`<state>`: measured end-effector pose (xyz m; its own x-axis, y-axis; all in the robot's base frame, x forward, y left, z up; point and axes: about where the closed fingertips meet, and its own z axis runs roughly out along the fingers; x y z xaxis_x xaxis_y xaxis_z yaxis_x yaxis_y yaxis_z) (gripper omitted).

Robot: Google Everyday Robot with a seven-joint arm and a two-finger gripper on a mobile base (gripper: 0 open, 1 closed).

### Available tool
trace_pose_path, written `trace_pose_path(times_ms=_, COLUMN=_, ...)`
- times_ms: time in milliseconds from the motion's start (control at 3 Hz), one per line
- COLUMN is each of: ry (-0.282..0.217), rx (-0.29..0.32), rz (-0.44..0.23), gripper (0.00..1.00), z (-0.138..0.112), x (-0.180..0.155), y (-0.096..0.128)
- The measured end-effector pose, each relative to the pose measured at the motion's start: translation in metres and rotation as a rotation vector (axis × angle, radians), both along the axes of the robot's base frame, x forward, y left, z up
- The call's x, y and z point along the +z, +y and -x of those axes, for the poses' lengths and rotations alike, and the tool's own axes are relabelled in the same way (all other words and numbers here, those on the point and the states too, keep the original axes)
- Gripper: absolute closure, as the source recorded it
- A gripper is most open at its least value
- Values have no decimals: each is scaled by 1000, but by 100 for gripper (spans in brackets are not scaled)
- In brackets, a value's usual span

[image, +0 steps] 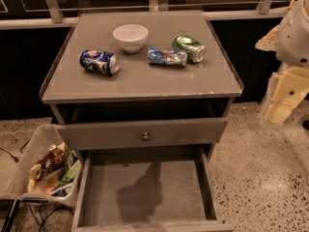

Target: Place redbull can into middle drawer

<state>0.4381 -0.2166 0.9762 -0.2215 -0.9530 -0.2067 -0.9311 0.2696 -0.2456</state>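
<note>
The redbull can, slim and light-blue and silver, lies on its side on the cabinet top, right of centre. The middle drawer is pulled out below, a wide grey box with a bare floor and nothing in it. My gripper hangs at the right edge of the view, beside the cabinet and higher than its top. It is well to the right of the can and holds nothing that I can see.
A fatter dark-blue can lies at the left of the top, a green can right behind the redbull can, and a white bowl at the back. A closed drawer front with a round knob sits above the open drawer. A plastic bin of snack packets stands on the floor at left.
</note>
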Motion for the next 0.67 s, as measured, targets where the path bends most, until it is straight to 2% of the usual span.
trace_pose_path(times_ms=333, ry=-2, rx=1, rz=0, gripper=0, z=0, x=0, y=0)
trace_pose_path(times_ms=667, ry=-37, rx=23, rz=-25, gripper=0, z=-12, x=1, y=4)
